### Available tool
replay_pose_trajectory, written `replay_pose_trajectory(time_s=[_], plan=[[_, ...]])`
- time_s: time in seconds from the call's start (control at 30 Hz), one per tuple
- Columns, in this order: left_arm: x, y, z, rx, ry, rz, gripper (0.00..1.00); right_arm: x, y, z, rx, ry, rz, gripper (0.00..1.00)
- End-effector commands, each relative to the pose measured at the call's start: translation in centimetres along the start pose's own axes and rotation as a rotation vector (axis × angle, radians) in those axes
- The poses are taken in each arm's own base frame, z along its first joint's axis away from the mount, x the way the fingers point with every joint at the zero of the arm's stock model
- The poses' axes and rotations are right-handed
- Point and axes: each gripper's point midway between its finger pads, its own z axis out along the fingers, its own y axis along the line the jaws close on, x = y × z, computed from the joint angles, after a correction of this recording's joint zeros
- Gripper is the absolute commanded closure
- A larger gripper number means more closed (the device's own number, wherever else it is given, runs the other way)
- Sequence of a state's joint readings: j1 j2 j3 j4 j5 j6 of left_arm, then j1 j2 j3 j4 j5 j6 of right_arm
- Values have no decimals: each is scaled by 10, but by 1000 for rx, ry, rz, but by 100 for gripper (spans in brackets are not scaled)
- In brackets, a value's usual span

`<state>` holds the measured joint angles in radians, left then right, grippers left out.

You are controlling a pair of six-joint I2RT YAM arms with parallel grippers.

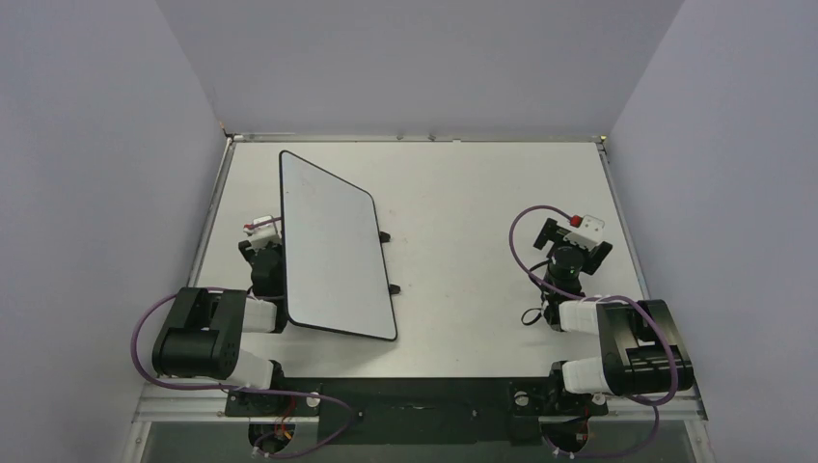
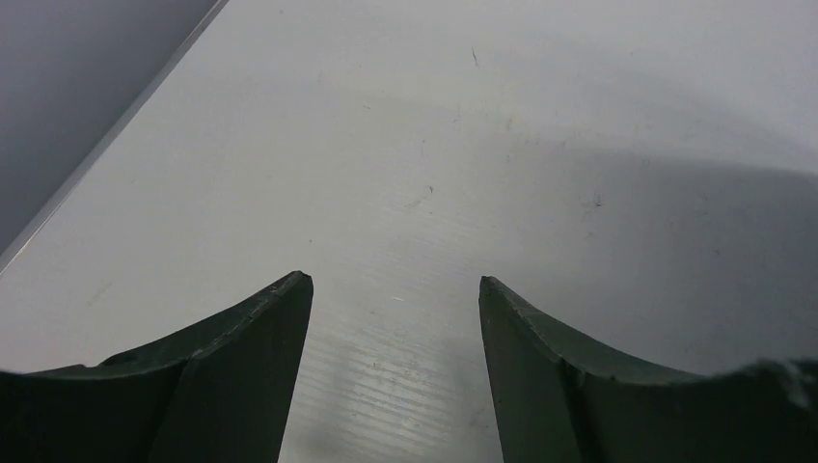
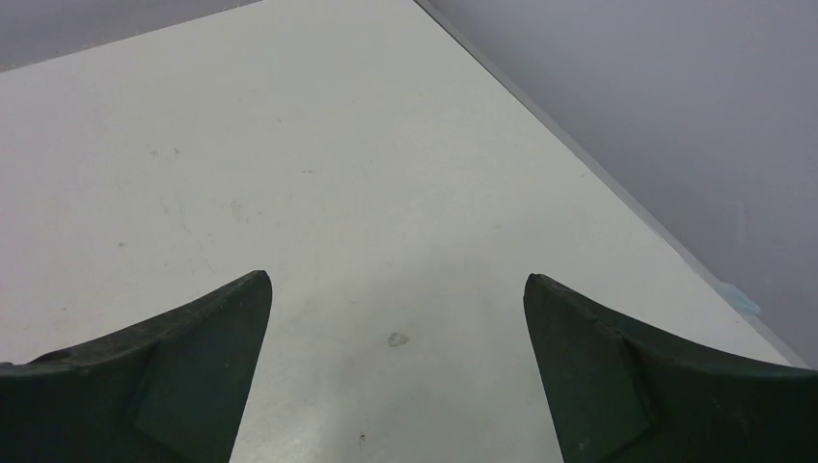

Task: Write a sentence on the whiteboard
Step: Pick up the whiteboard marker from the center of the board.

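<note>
The whiteboard (image 1: 333, 246) stands tilted on its small black feet (image 1: 394, 287) left of the table's middle. Its visible face is plain white, and the sentence is out of view. My left gripper (image 1: 260, 236) sits just left of the board, partly hidden by its edge. In the left wrist view the left gripper (image 2: 395, 280) is open over bare table, with nothing between the fingers. My right gripper (image 1: 569, 236) is far to the right of the board. In the right wrist view the right gripper (image 3: 396, 276) stands wide open over the table, holding nothing.
Grey walls close in the table (image 1: 463, 203) on the left, right and far sides. The table's right rim (image 3: 598, 174) runs close past the right gripper. Purple cables (image 1: 526, 241) loop off both arms. The board's shadow darkens the table (image 2: 675, 251) right of the left gripper.
</note>
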<state>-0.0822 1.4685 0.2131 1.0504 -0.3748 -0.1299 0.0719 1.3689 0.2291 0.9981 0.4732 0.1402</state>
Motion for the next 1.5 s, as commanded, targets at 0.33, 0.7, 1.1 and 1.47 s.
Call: replay_pose_trajectory(time_s=[0.33,0.7,1.1,1.47], plan=[[-28,-10,7,26,-87,-26,39,-20,7,5,-22,-59,50,0],[-35,0,2,-26,-107,-62,35,-24,8,5,-16,-32,20,1],[-37,5,-1,-35,-125,-83,35,-66,46,-6,-109,-23,-74,0],[-38,5,1,-34,-119,-82,35,-91,67,-17,-188,-38,-103,0]])
